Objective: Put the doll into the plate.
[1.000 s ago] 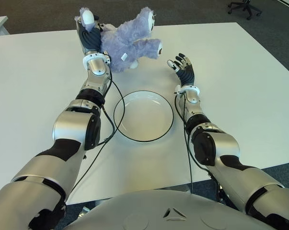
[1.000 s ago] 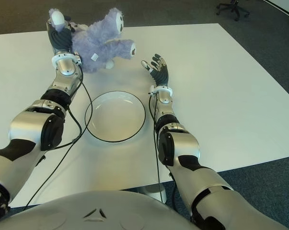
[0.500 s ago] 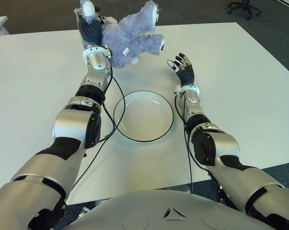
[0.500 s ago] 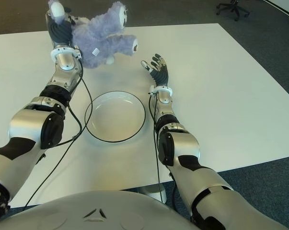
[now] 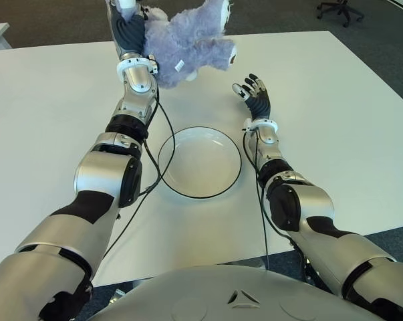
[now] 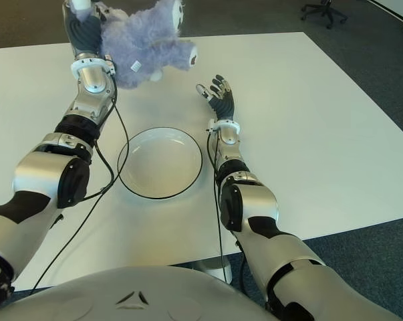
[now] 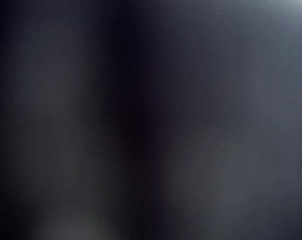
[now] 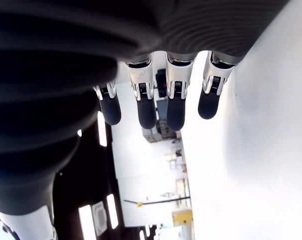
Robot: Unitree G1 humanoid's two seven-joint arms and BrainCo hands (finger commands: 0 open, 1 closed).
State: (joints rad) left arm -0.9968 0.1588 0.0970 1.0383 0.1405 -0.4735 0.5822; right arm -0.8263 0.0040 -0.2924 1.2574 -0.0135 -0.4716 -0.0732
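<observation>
The wide white surface (image 5: 335, 100) carries a round white plate with a dark rim (image 5: 200, 161) near its middle. Above its far edge hangs the fluffy lavender plush doll (image 5: 188, 43), clamped in the left robot hand (image 5: 129, 27), so the plate lies toward the robot and slightly right of it. The right robot hand (image 5: 254, 93) shows just right of the plate, fingers spread and empty.

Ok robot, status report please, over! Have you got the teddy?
Left hand shut on purple doll, lifted at the table's far side. Right hand open, idle right of plate. Plate empty, nothing between.
</observation>
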